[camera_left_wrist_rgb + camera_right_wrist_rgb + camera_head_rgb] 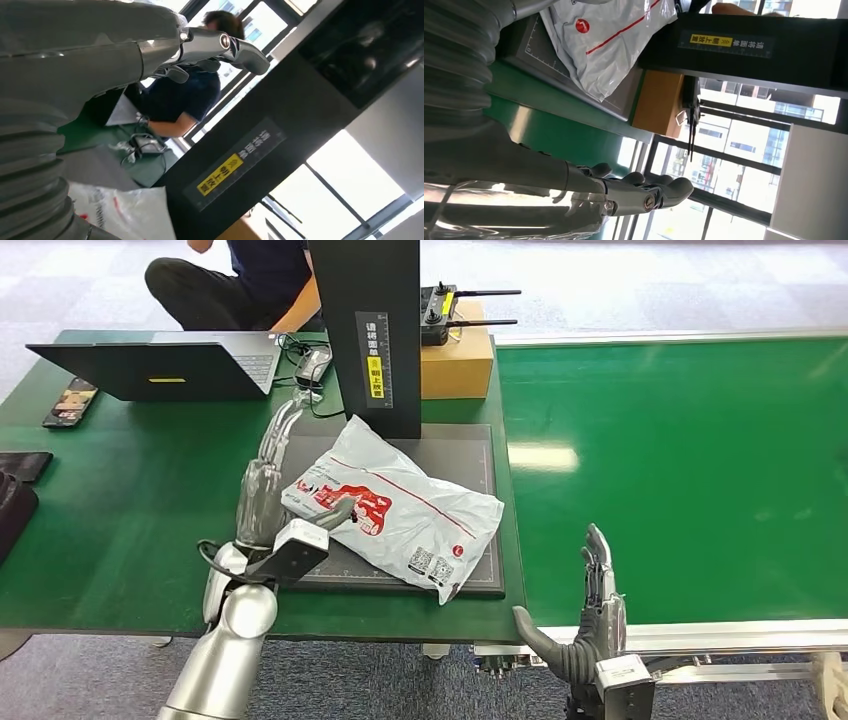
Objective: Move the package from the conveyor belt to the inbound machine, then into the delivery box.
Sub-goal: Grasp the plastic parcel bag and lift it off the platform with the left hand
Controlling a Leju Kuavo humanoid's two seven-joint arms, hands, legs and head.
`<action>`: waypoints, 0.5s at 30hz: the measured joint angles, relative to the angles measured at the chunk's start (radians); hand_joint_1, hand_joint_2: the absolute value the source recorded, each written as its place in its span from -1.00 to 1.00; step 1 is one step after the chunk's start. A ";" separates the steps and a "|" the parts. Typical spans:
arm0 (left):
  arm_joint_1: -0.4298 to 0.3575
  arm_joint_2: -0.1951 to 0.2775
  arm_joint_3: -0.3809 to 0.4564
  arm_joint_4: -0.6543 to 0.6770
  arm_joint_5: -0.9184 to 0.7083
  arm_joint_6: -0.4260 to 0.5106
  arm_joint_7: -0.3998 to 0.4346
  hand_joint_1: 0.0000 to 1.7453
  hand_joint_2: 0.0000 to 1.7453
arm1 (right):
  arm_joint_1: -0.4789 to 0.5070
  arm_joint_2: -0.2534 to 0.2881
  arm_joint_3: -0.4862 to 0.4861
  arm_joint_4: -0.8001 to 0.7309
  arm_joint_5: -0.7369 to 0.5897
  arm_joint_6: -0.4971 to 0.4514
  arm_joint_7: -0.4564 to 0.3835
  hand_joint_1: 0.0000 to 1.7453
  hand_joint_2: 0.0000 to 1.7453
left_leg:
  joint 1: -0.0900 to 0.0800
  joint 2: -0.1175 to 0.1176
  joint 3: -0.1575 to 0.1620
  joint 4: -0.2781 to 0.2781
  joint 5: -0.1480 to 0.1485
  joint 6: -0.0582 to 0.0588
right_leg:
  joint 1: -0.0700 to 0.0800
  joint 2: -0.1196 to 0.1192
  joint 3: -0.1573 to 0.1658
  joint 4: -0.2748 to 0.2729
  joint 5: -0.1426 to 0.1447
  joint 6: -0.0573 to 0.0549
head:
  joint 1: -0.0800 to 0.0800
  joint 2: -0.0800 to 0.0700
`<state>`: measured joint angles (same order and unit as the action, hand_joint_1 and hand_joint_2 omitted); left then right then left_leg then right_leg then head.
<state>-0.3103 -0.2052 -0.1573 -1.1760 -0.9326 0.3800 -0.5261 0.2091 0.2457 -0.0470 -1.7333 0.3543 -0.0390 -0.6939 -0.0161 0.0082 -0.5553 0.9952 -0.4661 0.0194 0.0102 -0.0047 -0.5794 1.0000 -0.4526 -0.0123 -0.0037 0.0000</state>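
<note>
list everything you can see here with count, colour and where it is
package: one, white with red print, lying on the dark scan plate
scan plate: one, dark grey, at the table's right end
black post: one, with a yellow label, rising behind the package
cardboard box: one, tan, behind the post
controller: one, black, on the box
conveyor belt: one, green, right of the table
laptop: one, black, far left of the table
phone: one, dark, beside the laptop
person: one, dark clothes, seated behind the table
left hand: silver, above the package's left edge
right hand: fingers apart, over the belt's near edge
</note>
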 joint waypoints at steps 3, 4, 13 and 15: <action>-0.047 0.013 -0.036 0.002 -0.086 -0.010 0.043 -1.00 1.00 | 0.008 0.000 -0.008 -0.003 -0.009 0.011 0.000 -1.00 1.00 | 0.000 0.000 0.000 0.000 0.000 0.000 | 0.000 0.000 0.000 0.000 0.000 0.000 | 0.000 0.000; -0.062 0.017 -0.050 0.005 -0.115 -0.016 0.057 -1.00 1.00 | 0.012 0.000 -0.011 -0.004 -0.011 0.015 -0.001 -1.00 1.00 | 0.000 0.000 0.000 0.000 0.000 0.000 | 0.000 0.000 0.000 0.000 0.000 0.000 | 0.000 0.000; -0.225 0.043 -0.192 0.172 -0.267 -0.116 0.131 -1.00 1.00 | 0.037 0.000 -0.015 -0.014 -0.017 0.046 -0.003 -1.00 1.00 | 0.000 0.000 0.000 0.000 0.000 0.000 | 0.000 0.000 0.000 0.000 0.000 0.000 | 0.000 0.000; -0.277 0.047 -0.222 0.249 -0.258 -0.151 0.130 -1.00 1.00 | 0.041 0.000 -0.016 -0.015 -0.023 0.050 -0.003 -1.00 1.00 | 0.000 0.000 0.000 0.000 0.000 0.000 | 0.000 0.000 0.000 0.000 0.000 0.000 | 0.000 0.000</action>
<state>-0.5878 -0.1582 -0.3796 -0.9269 -1.1910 0.2287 -0.3963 0.2504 0.2457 -0.0628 -1.7487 0.3308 0.0114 -0.6973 -0.0162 0.0084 -0.5552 0.9952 -0.4658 0.0190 0.0101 -0.0044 -0.5796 1.0000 -0.4522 -0.0126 -0.0037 0.0000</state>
